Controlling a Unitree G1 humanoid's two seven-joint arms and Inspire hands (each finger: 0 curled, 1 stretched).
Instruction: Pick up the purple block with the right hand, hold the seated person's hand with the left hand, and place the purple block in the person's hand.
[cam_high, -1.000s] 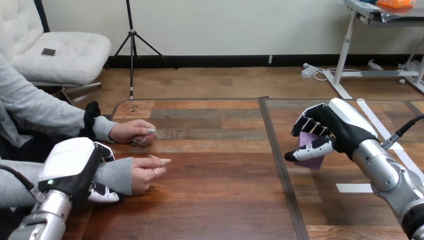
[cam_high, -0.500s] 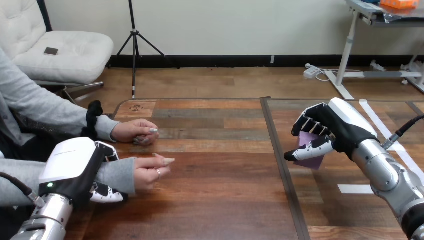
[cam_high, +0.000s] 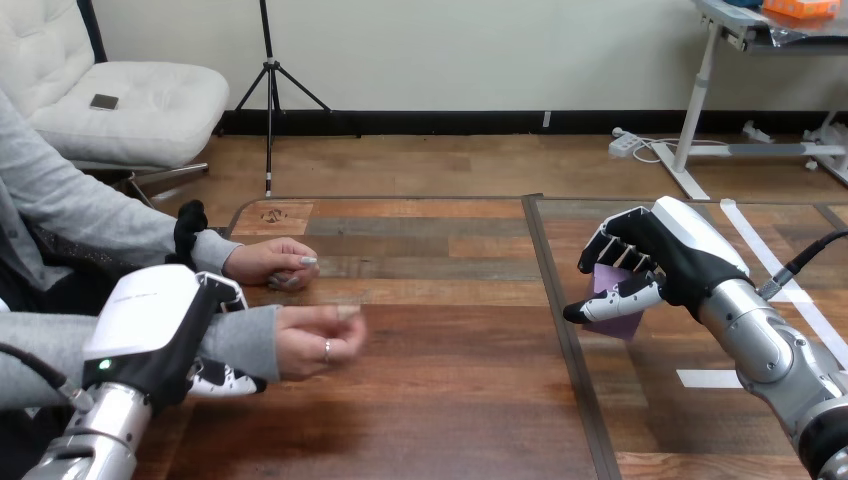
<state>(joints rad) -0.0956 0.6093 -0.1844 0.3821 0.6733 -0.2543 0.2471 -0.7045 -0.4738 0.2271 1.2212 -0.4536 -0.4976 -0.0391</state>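
**Block gripped at the right, wrist clasped at the left**

The right hand (cam_high: 668, 256) sits over the right half of the wooden table (cam_high: 440, 400), beyond the dark seam (cam_high: 561, 330) that runs from far to near across the boards. Its fingers curl down over the top of the purple block (cam_high: 620, 325) and its thumb crosses the block's left face, so the block is pinched between them. The block's lower corner shows below the thumb. Whether that corner touches the boards or hangs just above them cannot be told. A white strip of tape (cam_high: 708, 378) lies on the table near the right forearm, nearer than the block and to its right.

At the near left, the left hand (cam_high: 150, 325) is closed round the person's wrist (cam_high: 245, 340) (over the grey sleeve). One finger shows above the sleeve and another below it, with the white back shell turned upward. The person's near hand (cam_high: 315, 342) reaches right from that grip, loosely curled and blurred, above the boards.

The person's far hand (cam_high: 265, 262) rests on the table as a loose fist, further back and apart from the clasped one. The block and the person's near hand are well apart, with the seam between them.
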